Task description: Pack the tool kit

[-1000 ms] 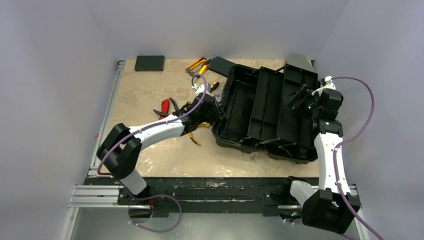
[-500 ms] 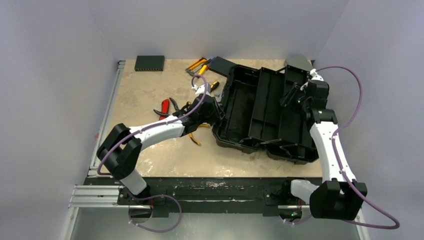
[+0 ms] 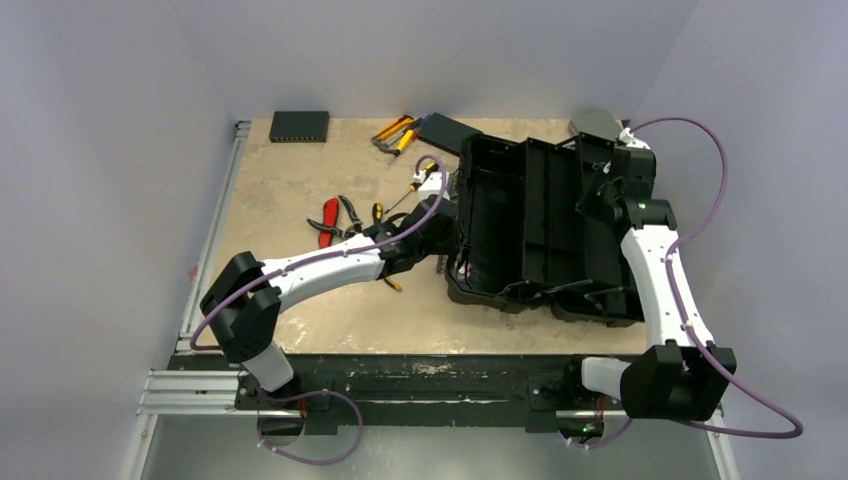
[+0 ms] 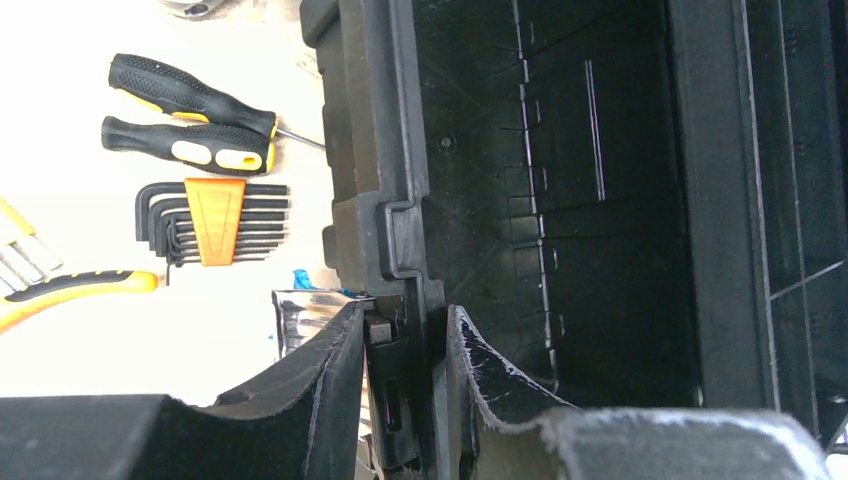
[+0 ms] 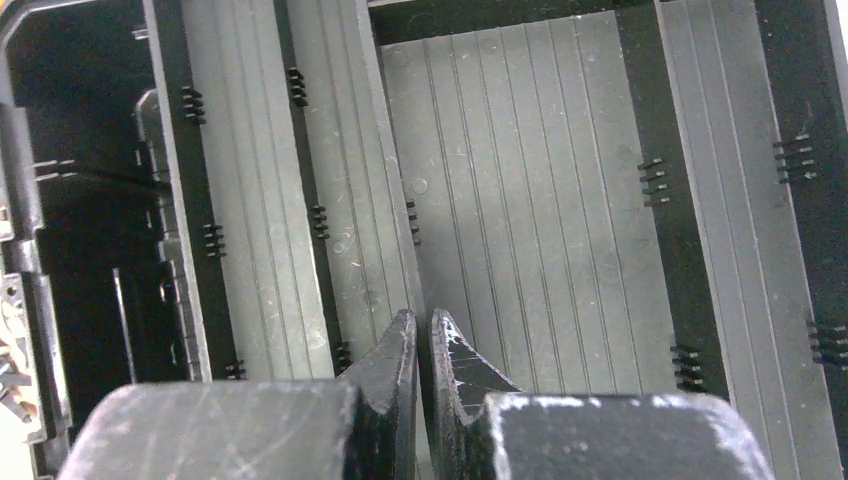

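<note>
pinching the wall of the open toolbox (image 3: 500,235), on the right side of the table (image 3: 300,300), in the left gripper (image 4: 405,322), and one of its tray walls in the right gripper (image 5: 421,328); likely needing the loose tools (image 3: 328,215) beside it fetched next.

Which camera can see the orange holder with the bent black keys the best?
The left wrist view: the hex key set lies close and sharp beside the toolbox. The top view shows at most a tiny orange speck. The right wrist view shows only the toolbox's inside.
</note>
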### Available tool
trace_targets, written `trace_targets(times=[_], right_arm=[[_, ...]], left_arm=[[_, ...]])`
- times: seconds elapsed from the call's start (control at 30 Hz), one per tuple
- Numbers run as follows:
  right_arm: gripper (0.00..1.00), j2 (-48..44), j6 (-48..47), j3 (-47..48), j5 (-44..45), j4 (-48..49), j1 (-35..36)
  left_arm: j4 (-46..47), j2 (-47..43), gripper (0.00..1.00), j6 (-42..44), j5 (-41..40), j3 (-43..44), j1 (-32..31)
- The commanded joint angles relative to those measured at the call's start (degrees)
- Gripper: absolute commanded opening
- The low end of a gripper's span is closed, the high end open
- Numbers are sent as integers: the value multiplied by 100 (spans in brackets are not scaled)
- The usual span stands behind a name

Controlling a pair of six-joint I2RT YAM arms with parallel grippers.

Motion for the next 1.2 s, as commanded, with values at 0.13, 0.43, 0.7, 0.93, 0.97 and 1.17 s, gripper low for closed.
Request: trace_targets(times=[0.13, 0.43, 0.7, 0.93, 0.97, 1.17], right_arm=[[0, 269, -78, 599, 1369, 175, -26], [0, 128, 50, 678, 2011, 143, -249], [0, 74, 51, 693, 1634, 222, -337], [0, 231, -78, 548, 824, 176, -260], [0, 197, -81, 463, 727, 237, -247], [0, -14, -124, 510, 719, -46, -180]], left_arm=[[-172, 189, 0, 575, 862, 850, -574], [-537, 1058, 0, 732, 1356, 1646, -666], [-827, 1463, 0, 483, 1890, 1822, -519], [-118, 1174, 0, -105, 2074, 687, -599], [-148, 1145, 0, -98, 2075, 649, -625], [-88, 705, 0, -99, 2029, 391, -971]])
